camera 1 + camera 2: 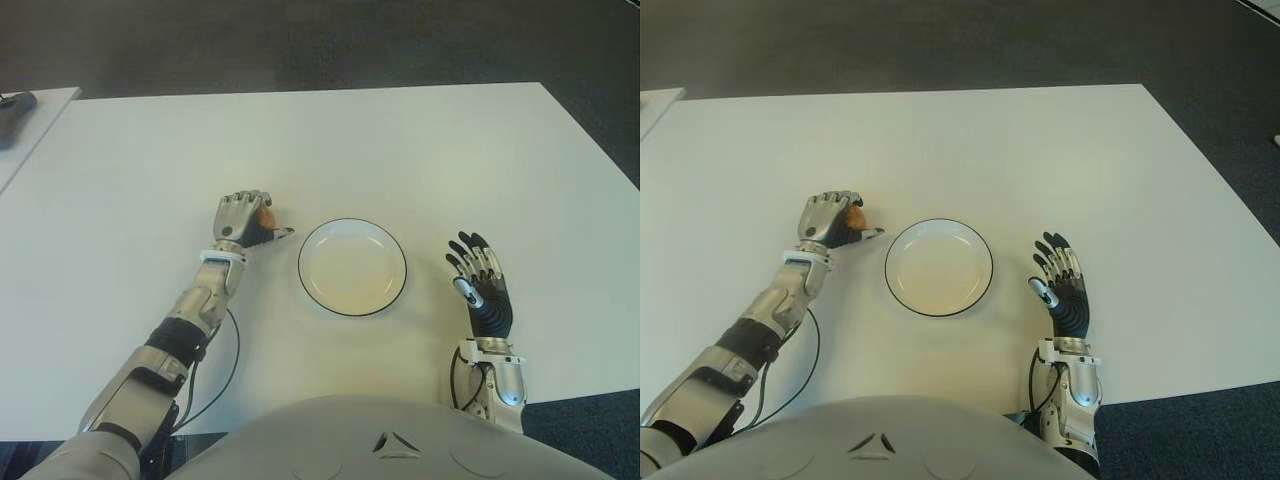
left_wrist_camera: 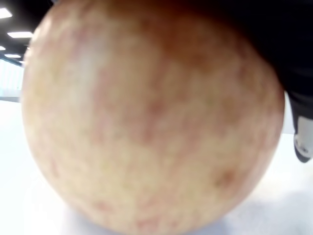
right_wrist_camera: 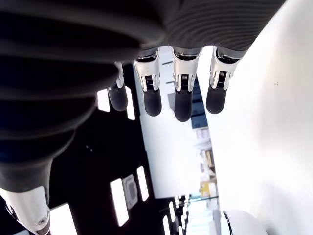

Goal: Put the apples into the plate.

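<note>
**Left hand wraps an apple beside an empty plate**

From the head camera, a white table (image 1: 400, 140) fills most of the scene. A white plate (image 1: 352, 267) with a thin dark rim sits near the robot, roughly centred, with nothing on it.

Just left of the plate, the left hand (image 1: 243, 219) is on the table with its fingers curled over an apple (image 1: 266, 216). Only a small orange-red sliver of the fruit shows between the fingers here. The left wrist view gives what the head camera cannot: the apple (image 2: 146, 122) fills almost the whole picture, yellowish with red blush, its underside seeming to meet the white tabletop.

Right of the plate and apart from it, the right hand (image 1: 480, 283) is held palm sideways, fingers spread and holding nothing. Its wrist view confirms the fingers (image 3: 183, 98) are straight and separate, and also shows ceiling lights and a slice of plate rim.

Beyond the far table edge is dark grey carpet (image 1: 300, 40). At far left, the corner of a second white table (image 1: 30, 110) carries a dark object (image 1: 14, 110) I cannot identify.
</note>
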Robot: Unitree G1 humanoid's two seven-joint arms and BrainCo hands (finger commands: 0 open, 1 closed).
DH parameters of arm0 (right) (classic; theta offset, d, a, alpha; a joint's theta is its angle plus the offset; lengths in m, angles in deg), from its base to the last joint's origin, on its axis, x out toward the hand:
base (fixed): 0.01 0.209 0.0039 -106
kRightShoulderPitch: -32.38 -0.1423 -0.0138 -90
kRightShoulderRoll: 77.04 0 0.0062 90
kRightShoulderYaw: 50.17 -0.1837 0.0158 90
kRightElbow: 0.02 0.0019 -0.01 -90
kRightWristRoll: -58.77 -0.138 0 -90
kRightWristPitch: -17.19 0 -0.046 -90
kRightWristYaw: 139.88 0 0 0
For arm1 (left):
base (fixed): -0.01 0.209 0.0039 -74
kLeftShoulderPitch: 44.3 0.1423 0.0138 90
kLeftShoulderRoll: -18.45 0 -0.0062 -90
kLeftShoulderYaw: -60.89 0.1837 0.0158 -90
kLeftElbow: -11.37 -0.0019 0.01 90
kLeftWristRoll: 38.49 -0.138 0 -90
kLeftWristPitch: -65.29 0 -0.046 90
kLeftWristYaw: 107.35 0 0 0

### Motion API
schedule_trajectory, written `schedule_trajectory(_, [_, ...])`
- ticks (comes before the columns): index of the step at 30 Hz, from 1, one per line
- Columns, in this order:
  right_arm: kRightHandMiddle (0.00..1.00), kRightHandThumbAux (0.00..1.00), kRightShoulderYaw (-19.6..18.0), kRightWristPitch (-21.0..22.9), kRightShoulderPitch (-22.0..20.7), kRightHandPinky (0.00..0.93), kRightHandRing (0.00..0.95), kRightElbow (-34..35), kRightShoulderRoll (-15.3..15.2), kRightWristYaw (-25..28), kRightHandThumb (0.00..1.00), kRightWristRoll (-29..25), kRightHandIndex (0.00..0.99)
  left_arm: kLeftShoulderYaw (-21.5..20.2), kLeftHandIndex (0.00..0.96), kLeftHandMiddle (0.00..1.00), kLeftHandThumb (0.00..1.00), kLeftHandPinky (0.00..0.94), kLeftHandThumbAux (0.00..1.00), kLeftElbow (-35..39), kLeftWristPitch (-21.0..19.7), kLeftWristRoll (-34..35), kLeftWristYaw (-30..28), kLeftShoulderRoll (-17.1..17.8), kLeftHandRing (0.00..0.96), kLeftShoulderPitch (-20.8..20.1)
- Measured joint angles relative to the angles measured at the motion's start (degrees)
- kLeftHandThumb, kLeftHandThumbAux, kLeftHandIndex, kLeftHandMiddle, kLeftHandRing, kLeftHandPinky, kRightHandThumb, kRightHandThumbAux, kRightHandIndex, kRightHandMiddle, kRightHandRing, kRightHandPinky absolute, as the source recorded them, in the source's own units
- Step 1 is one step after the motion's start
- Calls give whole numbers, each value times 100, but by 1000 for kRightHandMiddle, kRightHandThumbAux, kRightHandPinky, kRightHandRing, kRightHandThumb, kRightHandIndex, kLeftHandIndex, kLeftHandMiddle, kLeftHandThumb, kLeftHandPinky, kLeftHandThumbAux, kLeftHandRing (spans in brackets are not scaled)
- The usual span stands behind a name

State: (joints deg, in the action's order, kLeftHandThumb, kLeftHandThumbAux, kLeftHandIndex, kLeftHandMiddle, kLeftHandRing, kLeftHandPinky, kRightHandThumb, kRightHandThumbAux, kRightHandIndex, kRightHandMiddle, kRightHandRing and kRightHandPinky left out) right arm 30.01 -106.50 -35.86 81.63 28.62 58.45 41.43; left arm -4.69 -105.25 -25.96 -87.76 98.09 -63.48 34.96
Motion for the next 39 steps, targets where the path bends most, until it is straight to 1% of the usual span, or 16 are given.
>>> schedule_trajectory(6, [149, 658, -23, -2, -5, 188, 153, -2, 20, 8, 287, -11, 114, 1, 424, 501, 858, 682, 661, 84, -14, 88, -156, 17, 718, 7])
schedule_trajectory(17, [151, 655, -36, -2, -5, 181, 153, 0, 29, 7, 294, -10, 118, 3, 418, 507, 856, 703, 662, 207, 27, 94, -156, 47, 729, 100])
schedule_trajectory(20, [150, 653, -34, -2, -9, 179, 152, 2, 30, 10, 295, -11, 117, 4, 417, 508, 856, 700, 663, 346, 64, 95, -156, 99, 734, 195])
schedule_trajectory(23, [150, 653, -35, -2, -12, 182, 151, 4, 30, 11, 296, -11, 117, -11, 416, 510, 856, 706, 663, 612, 91, 106, -230, 184, 744, 348])
schedule_trajectory(29, [152, 654, -40, -1, -22, 187, 153, 6, 28, 8, 297, -12, 119, -157, 415, 515, 856, 741, 662, 1454, 140, 174, -723, 456, 766, 729])
schedule_trajectory(36, [152, 651, -44, 0, -27, 186, 155, -10, 23, 6, 290, -8, 119, -326, 415, 525, 857, 794, 661, 2346, -48, 93, -1277, 584, 806, 1130])
schedule_trajectory(39, [151, 652, -43, 0, -38, 186, 154, -20, 23, 1, 286, -4, 118, -394, 414, 529, 858, 795, 661, 2647, -96, 74, -1403, 623, 817, 1189])
